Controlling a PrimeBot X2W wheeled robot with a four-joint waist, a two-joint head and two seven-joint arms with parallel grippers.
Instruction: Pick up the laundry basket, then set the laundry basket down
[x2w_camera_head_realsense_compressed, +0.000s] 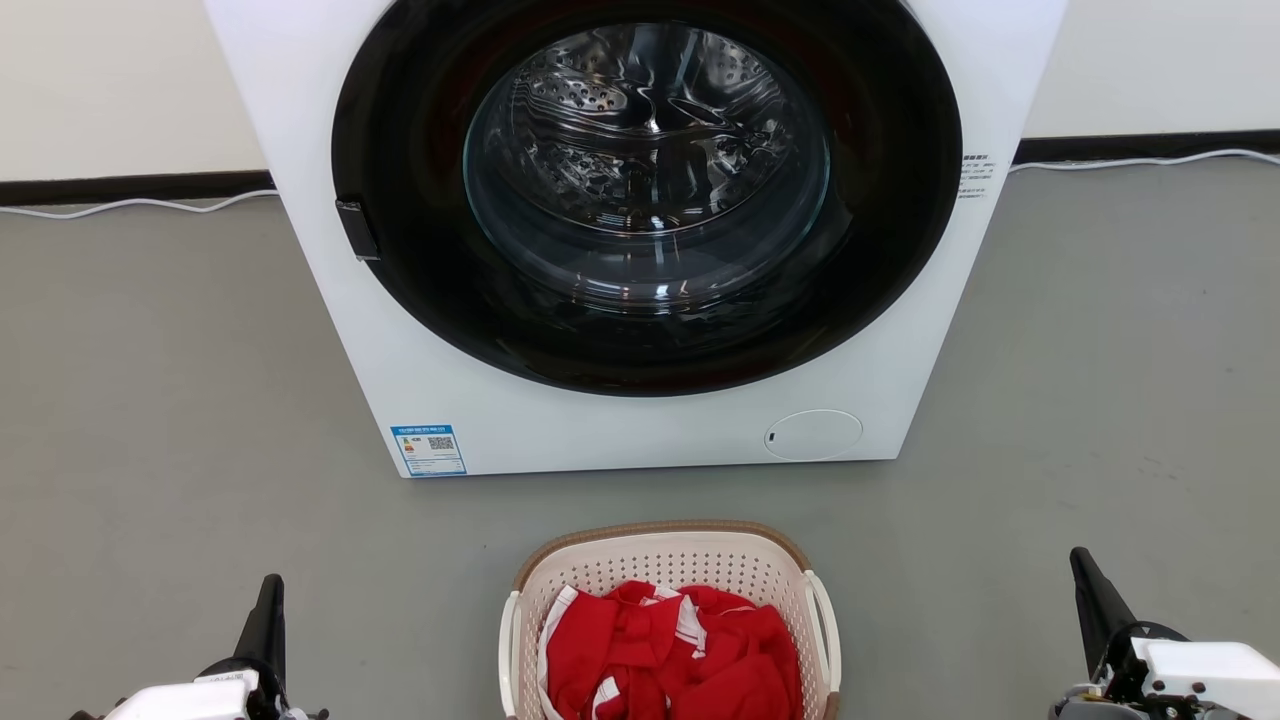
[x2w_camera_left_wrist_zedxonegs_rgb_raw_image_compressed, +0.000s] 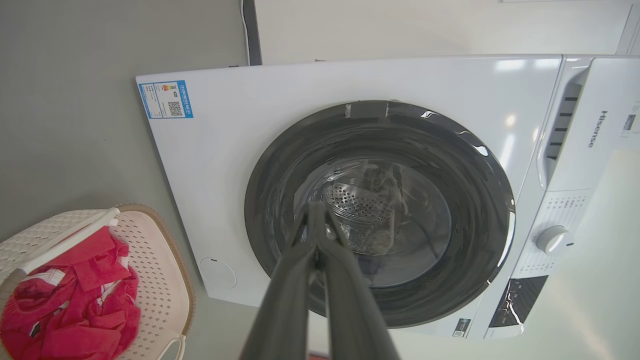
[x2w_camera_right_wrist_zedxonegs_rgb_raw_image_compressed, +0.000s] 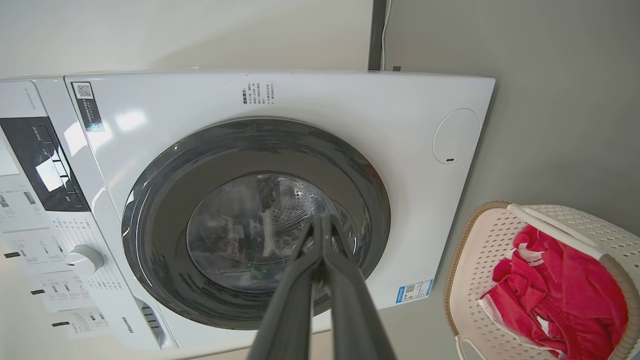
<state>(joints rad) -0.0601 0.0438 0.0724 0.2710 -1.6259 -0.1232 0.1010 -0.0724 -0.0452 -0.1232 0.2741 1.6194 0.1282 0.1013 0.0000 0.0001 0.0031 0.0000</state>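
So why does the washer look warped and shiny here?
Head view: the white front-loading washing machine looks straight-edged, its round glass door mirroring light. Both wrist views: wide lenses skew it, glare spots its panel, the near dark fingers blur.

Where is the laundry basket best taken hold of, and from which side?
Probably best to grip the laundry basket by its two white side handles: left handle with the left pincer from the left, right handle with the right pincer from the right. The handles stand off the walls, one per side, and the basket sits between the pincers.
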